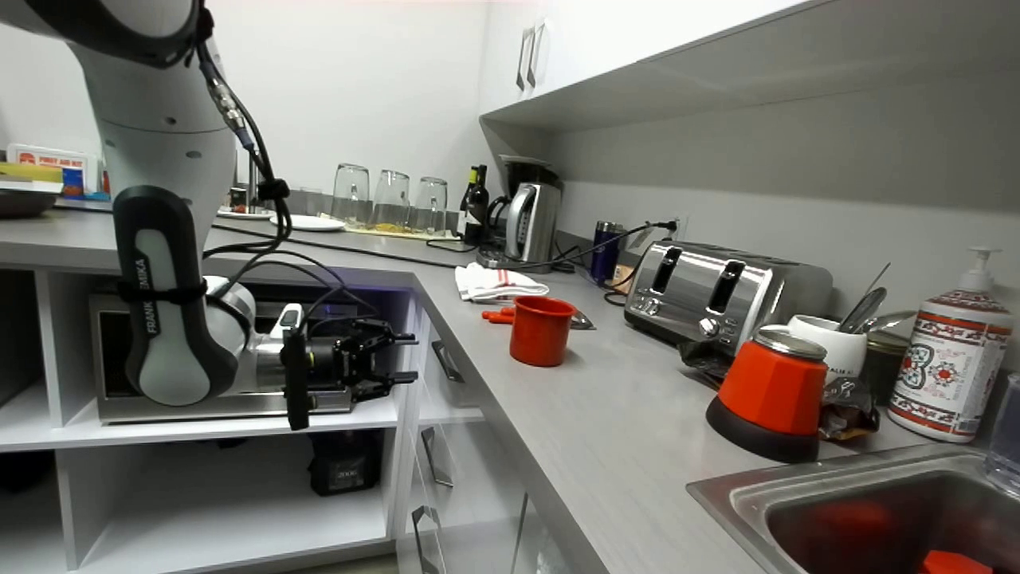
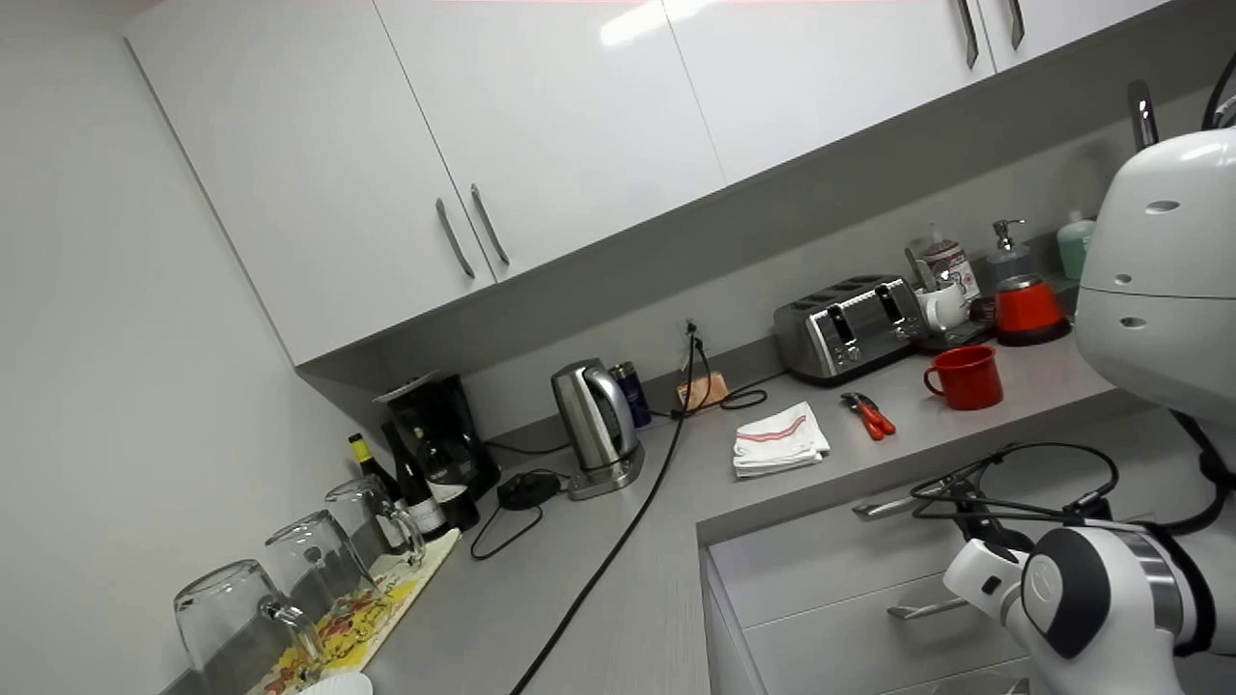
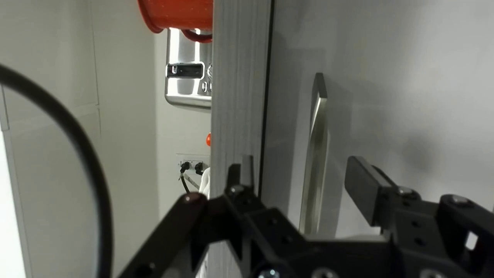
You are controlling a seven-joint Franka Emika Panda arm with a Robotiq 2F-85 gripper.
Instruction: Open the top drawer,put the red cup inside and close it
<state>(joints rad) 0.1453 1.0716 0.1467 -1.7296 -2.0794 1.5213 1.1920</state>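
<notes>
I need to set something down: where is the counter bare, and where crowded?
Bare counter lies between the red cup and the sink, and between the cup and toaster. Crowded: around the red-orange container, white mug and pump bottle.

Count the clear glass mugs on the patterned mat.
3, in a row along the patterned mat: one mug nearest the wine bottles, the middle mug, and the end mug. Both exterior views show all three.

a folded towel (image 2: 780,442) lies near a red-handled tool (image 2: 874,420); glass mugs (image 2: 323,560) share a mat (image 2: 381,608).
</notes>
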